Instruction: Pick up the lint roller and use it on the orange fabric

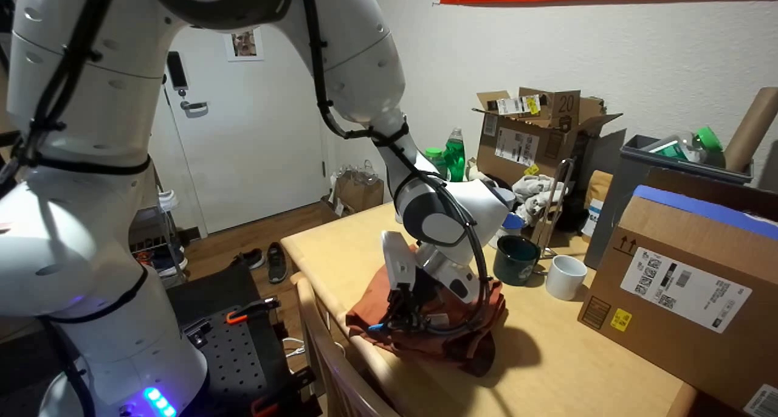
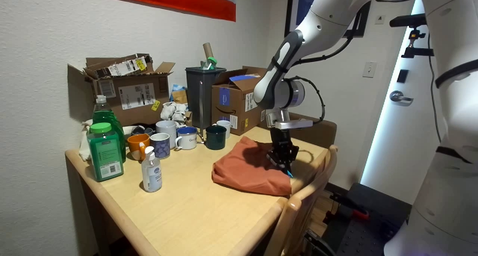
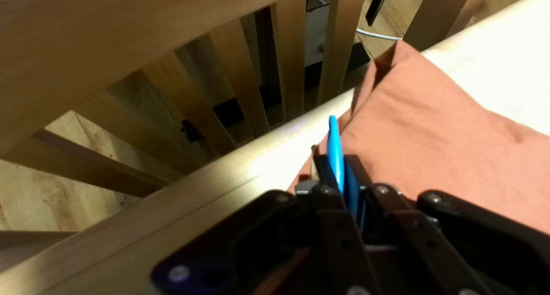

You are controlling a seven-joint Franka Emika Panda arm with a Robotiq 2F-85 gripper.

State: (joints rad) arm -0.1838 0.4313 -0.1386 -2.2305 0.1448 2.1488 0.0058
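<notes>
The gripper (image 3: 337,168) pinches the blue lint roller (image 3: 334,142); pickup looks done, and rolling the orange fabric (image 2: 244,170) beneath the gripper likely remains

In an exterior view, a bin (image 2: 207,83) stands on the table (image 2: 183,211); a banner (image 2: 201,6) hangs above it. Just to the bin's right is a box (image 2: 236,103); a second box (image 2: 136,96) sits apart on its left. A green mug (image 1: 515,262) and a white mug (image 1: 565,278) stand near the bin's front. Left of it come a blue-rimmed mug (image 2: 188,141), an orange mug (image 2: 136,146) and, farthest, a jug (image 2: 107,151); a pump bottle (image 2: 153,177) stands well forward and left of it. Across the table from the bin is a chair (image 2: 286,224). Well apart from the bin, in an exterior view, are a door (image 1: 261,137), a bag (image 1: 363,192) and shoes (image 1: 276,263).
</notes>
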